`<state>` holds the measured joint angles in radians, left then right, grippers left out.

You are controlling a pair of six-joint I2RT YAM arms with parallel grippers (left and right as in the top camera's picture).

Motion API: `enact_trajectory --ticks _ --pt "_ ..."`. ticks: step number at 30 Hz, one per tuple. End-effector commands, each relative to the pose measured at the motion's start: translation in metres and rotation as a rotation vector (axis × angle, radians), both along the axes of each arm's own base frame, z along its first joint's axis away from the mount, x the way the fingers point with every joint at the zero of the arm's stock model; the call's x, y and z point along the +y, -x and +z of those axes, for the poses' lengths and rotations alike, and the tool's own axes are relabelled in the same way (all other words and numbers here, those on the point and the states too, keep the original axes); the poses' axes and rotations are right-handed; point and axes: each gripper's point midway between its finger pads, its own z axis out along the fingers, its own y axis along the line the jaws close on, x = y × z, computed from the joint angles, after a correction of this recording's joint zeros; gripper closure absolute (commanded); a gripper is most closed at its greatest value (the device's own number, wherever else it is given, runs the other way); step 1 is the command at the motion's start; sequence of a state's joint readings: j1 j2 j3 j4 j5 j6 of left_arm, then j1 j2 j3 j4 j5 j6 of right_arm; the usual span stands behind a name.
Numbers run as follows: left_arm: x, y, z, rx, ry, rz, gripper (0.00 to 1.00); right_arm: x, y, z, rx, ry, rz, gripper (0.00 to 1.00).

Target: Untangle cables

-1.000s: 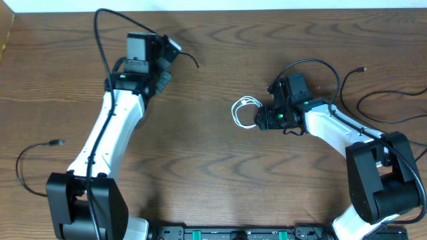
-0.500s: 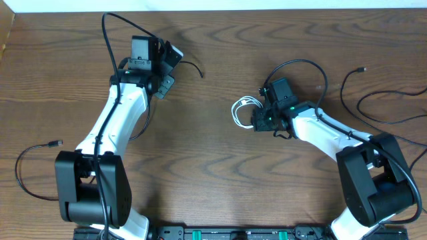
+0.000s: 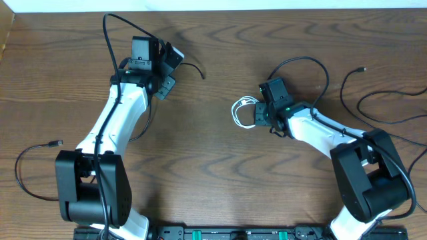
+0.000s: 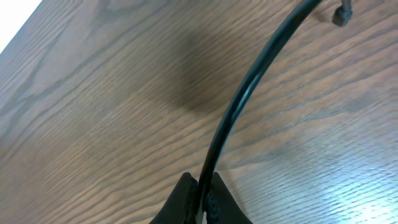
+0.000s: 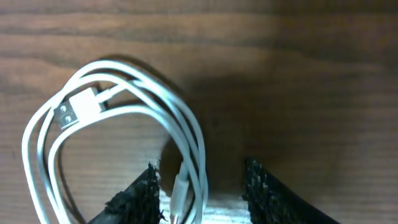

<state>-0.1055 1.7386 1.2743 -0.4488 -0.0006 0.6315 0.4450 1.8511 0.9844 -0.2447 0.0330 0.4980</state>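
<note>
The right hand (image 5: pixel 199 186) has closed in on the white cable (image 5: pixel 79 107) coiled mid-table (image 3: pixel 213 180). Its fingers are narrowing but not yet gripping, and they straddle the coil's nearest strands. The left hand (image 4: pixel 202 190) stays clenched on a black cable (image 4: pixel 239 102) at the far left, so gripping the white one looks imminent.

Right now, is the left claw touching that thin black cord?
Touching. The left wrist view shows the thin black cord clamped between the left gripper's shut fingertips.
</note>
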Motion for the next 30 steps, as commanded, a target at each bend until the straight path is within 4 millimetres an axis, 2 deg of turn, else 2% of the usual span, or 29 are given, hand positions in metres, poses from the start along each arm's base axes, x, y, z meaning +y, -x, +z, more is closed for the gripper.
enact_trajectory --ticks 1,8,16,18,22,30 --pt "-0.005 0.004 -0.004 0.02 0.042 -0.013 0.93 -0.018 0.039 -0.06 0.175 0.082 -0.034 0.6" --pt "-0.005 0.004 -0.005 0.022 0.041 -0.012 0.92 -0.007 0.054 -0.084 0.22 0.113 0.012 0.64" --pt "-0.005 0.006 -0.006 0.031 0.041 -0.012 0.92 -0.011 0.067 -0.087 0.244 0.193 0.05 0.73" --pt "-0.005 0.006 -0.006 0.032 0.041 -0.012 0.93 -0.014 0.069 -0.087 0.249 0.206 0.05 0.79" --pt "-0.005 0.006 -0.006 0.031 0.041 -0.012 0.93 -0.014 0.07 -0.087 0.251 0.208 0.05 0.99" --pt "-0.005 0.007 -0.006 0.034 0.041 -0.012 0.93 -0.016 0.068 -0.082 0.251 0.2 0.041 0.99"
